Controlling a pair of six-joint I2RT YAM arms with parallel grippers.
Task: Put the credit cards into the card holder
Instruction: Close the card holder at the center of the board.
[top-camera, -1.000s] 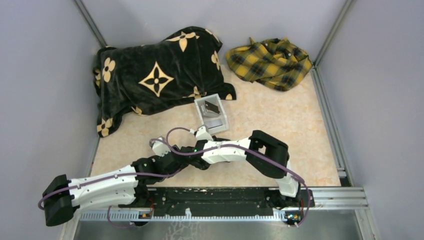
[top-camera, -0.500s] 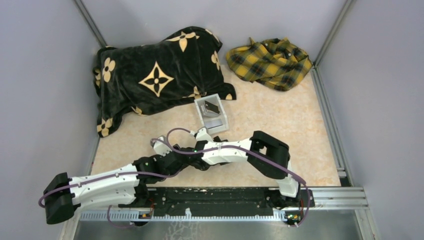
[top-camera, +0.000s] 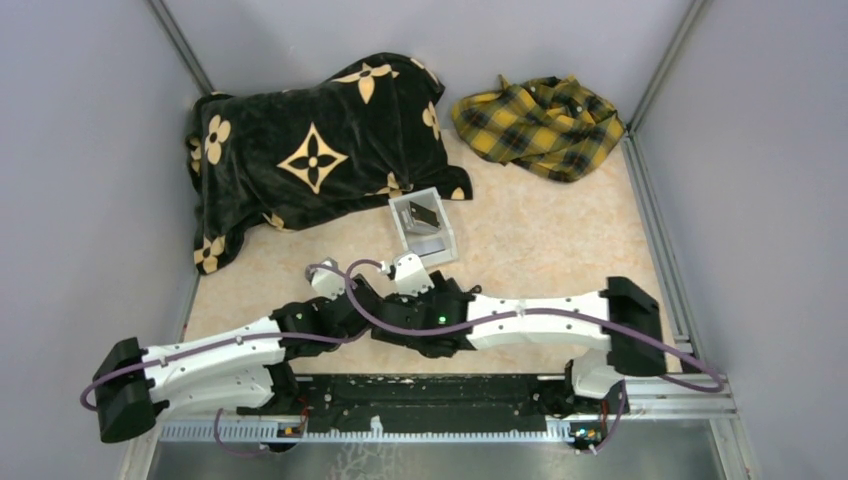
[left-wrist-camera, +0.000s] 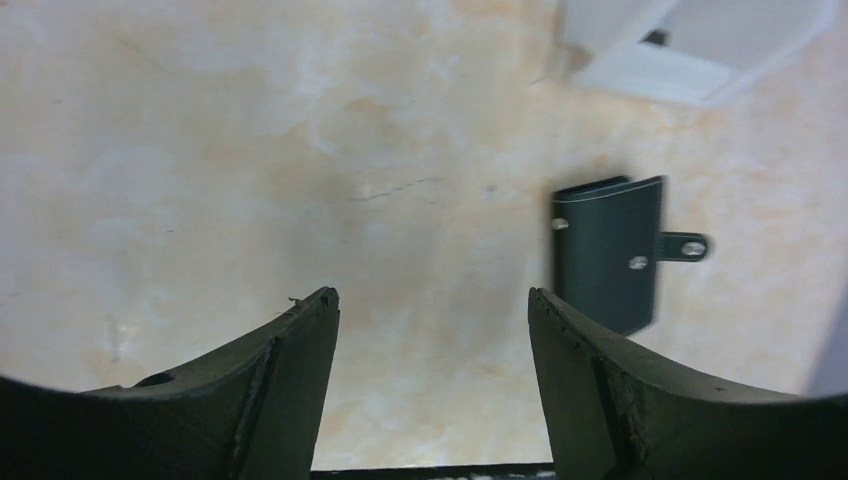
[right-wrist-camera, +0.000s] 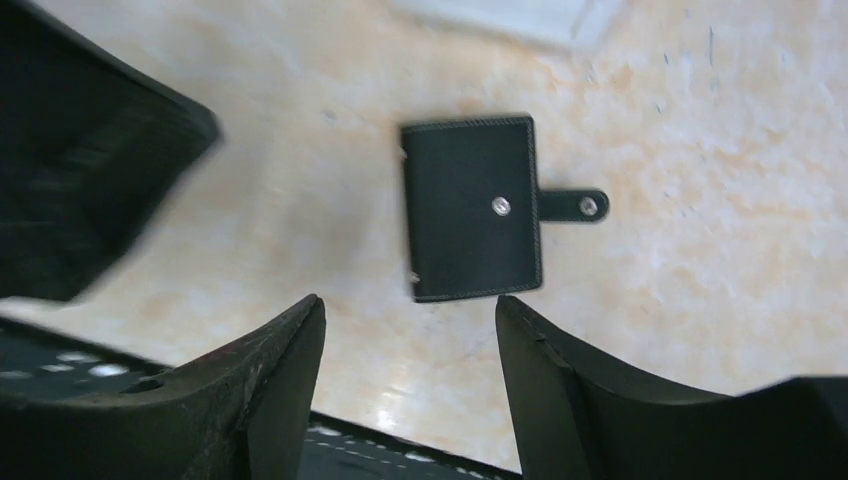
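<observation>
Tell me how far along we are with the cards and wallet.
Done: nothing visible; the wallet lies folded shut on the table, strap unfastened. In hand: nothing; the left gripper and right gripper hover open and empty by it. Left: cards sit in the clear box, to be moved.

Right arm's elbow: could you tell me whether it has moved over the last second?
Yes. The right arm's elbow has swung rightward, away from the clear box and toward the right-hand rail.
</observation>
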